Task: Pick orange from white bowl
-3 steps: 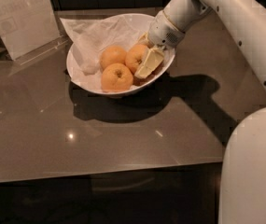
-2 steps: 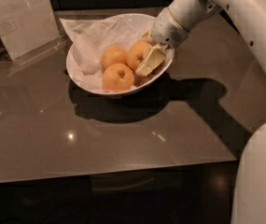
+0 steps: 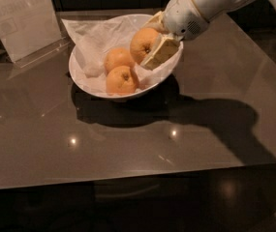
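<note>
The white bowl (image 3: 84, 83) stands on the grey table, lined with crumpled white paper. My gripper (image 3: 153, 41) is shut on the orange (image 3: 142, 45) and holds it lifted above the bowl's right side, one pale finger (image 3: 160, 52) in front of it. Two other oranges lie in the bowl, one at the front (image 3: 121, 80) and one behind it (image 3: 117, 59).
A clear plastic sign stand (image 3: 23, 21) stands at the back left of the table (image 3: 128, 149). My white arm reaches in from the upper right and casts a shadow over the table's right half. The table's front edge runs across the lower part.
The gripper has risen with the orange, lifting it off the other two oranges and above the bowl's right side. The arm has drawn up and back to the right.
</note>
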`<state>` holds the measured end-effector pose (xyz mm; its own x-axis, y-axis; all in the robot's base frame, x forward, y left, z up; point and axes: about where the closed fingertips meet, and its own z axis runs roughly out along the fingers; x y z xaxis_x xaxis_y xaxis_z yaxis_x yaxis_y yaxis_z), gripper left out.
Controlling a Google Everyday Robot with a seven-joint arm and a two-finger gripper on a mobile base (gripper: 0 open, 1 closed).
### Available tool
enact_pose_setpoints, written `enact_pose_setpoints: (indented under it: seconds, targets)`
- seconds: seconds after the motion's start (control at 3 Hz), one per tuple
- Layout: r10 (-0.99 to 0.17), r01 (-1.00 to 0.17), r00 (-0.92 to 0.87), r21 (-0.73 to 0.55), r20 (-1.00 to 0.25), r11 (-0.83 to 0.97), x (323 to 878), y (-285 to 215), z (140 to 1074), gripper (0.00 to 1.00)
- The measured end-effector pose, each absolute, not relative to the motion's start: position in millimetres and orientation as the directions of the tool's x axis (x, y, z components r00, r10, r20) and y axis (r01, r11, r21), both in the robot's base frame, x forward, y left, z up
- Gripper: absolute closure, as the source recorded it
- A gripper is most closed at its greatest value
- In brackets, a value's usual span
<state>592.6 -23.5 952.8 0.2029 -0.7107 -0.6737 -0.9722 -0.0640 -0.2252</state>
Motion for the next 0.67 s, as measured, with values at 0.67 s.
enact_pose_setpoints:
  seconds: [0.67]
  targets:
    - [-0.647, -0.939, 0.215, -0.337, -0.731, 0.069, 514.3, -48.6, 995.9, 1.00]
